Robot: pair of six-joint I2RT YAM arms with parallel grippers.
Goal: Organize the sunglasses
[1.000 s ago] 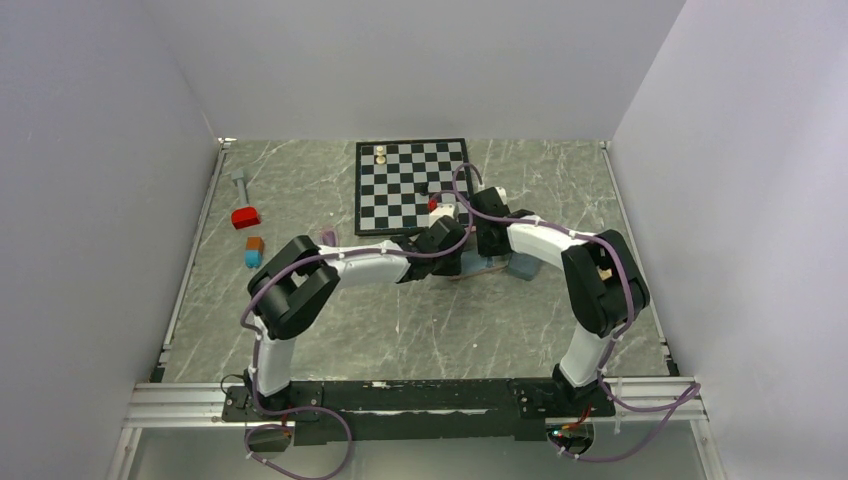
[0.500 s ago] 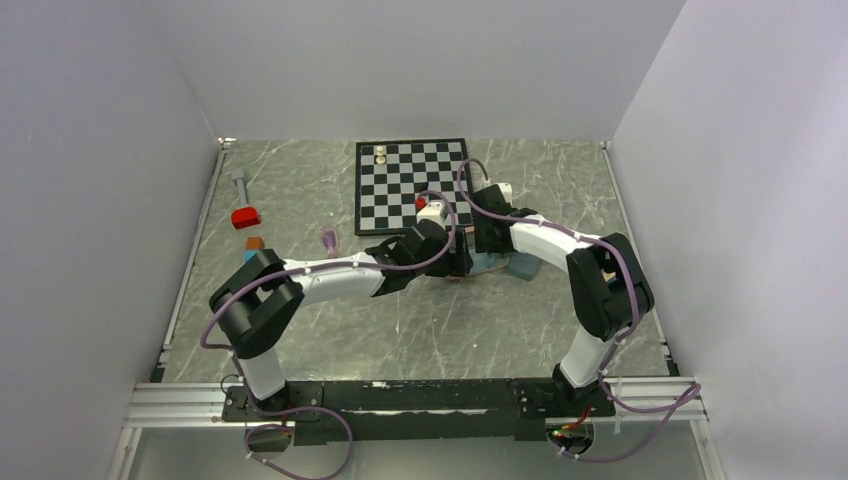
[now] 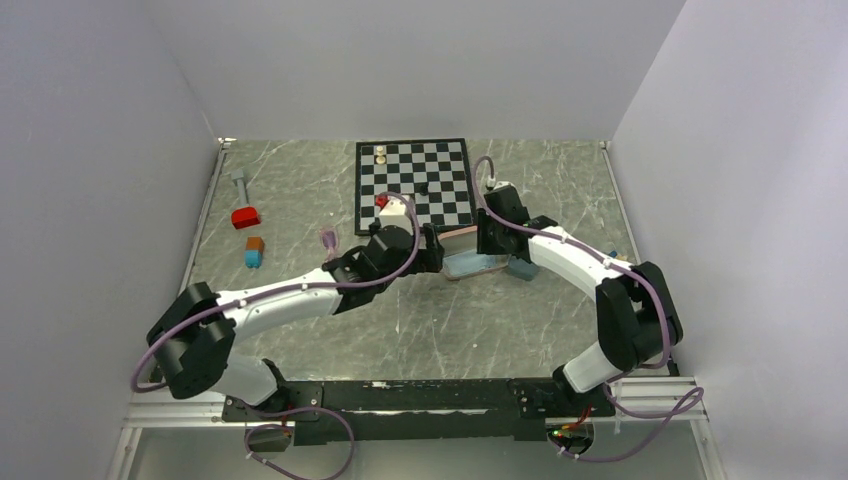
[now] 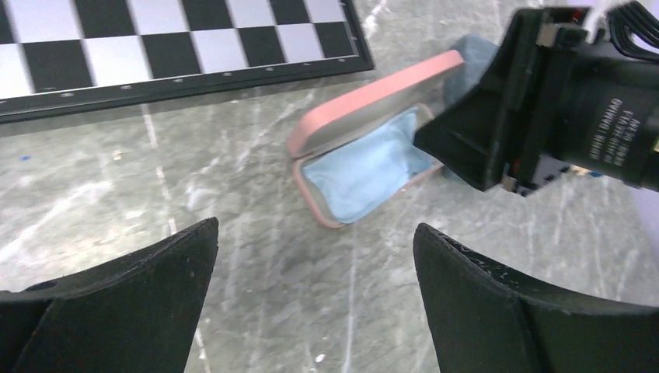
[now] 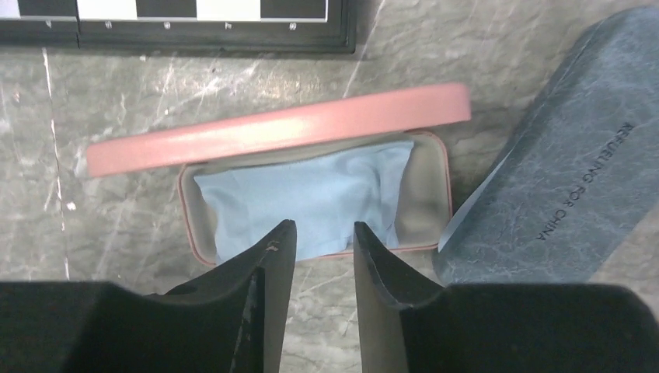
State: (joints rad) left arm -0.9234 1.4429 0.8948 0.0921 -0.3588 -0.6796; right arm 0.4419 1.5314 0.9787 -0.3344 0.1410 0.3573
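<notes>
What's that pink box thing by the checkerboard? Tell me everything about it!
It's an oblong pink case, smooth and hard-looking, lying open on the grey marbled table. Its lid tilts up at the back; a crumpled light-blue cloth lies inside it. A grey-blue case sits beside its right end, and the right gripper hangs over its front rim.

The top view looks down over the whole counter; both wrist views sit close, angled down, sharing the pink case.

Both arms stretch forward, wrists near each other, left tool spread wide, right tool narrowly parted.
</notes>
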